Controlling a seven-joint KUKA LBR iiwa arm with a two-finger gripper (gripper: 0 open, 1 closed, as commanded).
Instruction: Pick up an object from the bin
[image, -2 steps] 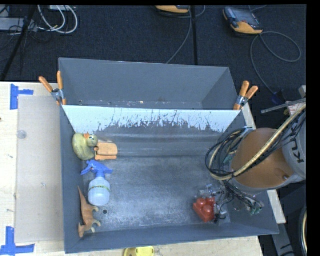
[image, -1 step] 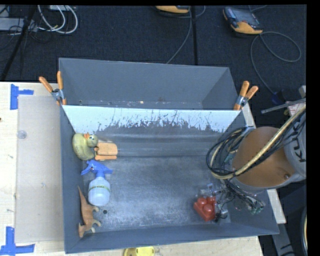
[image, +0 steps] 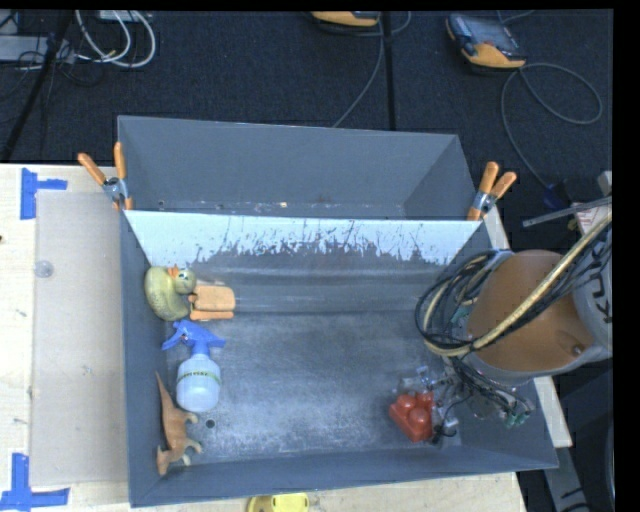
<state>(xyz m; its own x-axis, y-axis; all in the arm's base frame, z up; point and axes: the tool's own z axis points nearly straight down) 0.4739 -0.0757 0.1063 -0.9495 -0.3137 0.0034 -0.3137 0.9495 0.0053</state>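
Observation:
My gripper (image: 437, 402) is low in the bin's front right corner, under the orange cover and cables of the wrist. A small red lumpy thing (image: 409, 415) lies on the bin floor right at its left side, touching or nearly touching it; whether it is gripped I cannot tell.
Along the left wall lie a green rubber duck, a tan-orange object (image: 183, 293), a blue-and-white spray bottle (image: 197, 372) and a brown dinosaur figure (image: 176, 428). Bare grey floor stretches between them and the gripper.

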